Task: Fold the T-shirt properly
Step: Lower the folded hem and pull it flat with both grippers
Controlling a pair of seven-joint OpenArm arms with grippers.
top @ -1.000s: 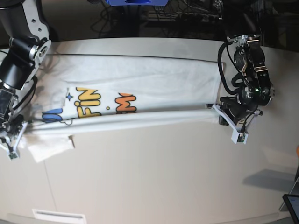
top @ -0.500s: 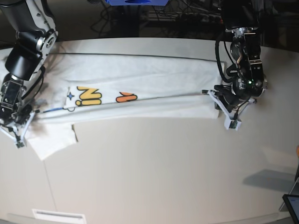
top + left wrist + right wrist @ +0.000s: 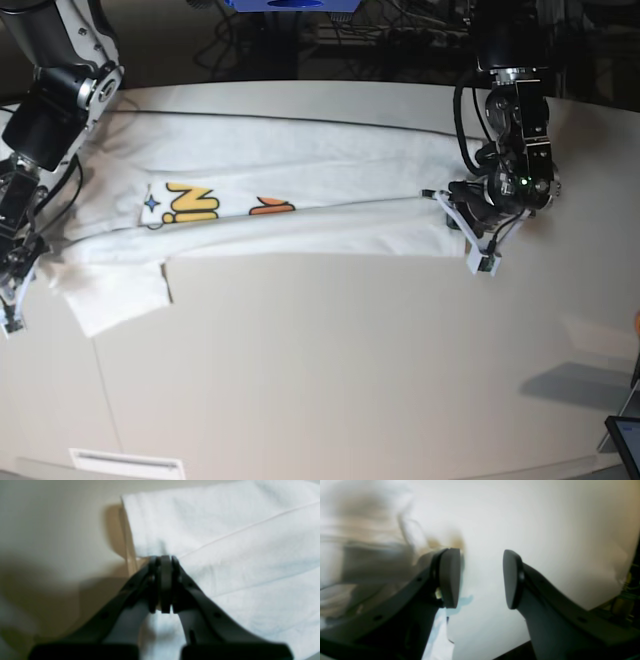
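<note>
The white T-shirt (image 3: 300, 150) lies in a long band across the back of the table, folded lengthwise. Only the tops of its yellow and orange print (image 3: 190, 203) show above the folded edge. One sleeve (image 3: 110, 290) sticks out at the front left. My left gripper (image 3: 445, 205) is shut on the shirt's right-hand edge, and in the left wrist view (image 3: 162, 561) its jaws pinch the corner of the cloth (image 3: 237, 555). My right gripper (image 3: 12, 305) is at the shirt's left end, open with jaws apart (image 3: 481, 577) over bare table beside the blurred white cloth (image 3: 480, 530).
The beige table (image 3: 350, 380) stretches in front of the shirt. A dark screen corner (image 3: 625, 435) sits at the front right edge and a white label (image 3: 125, 462) at the front left. Cables and dark gear lie behind the table's back edge.
The folded front edge has been carried further back, covering more of the print. My right gripper has opened and risen a little. My left gripper moved slightly back and left, still shut.
</note>
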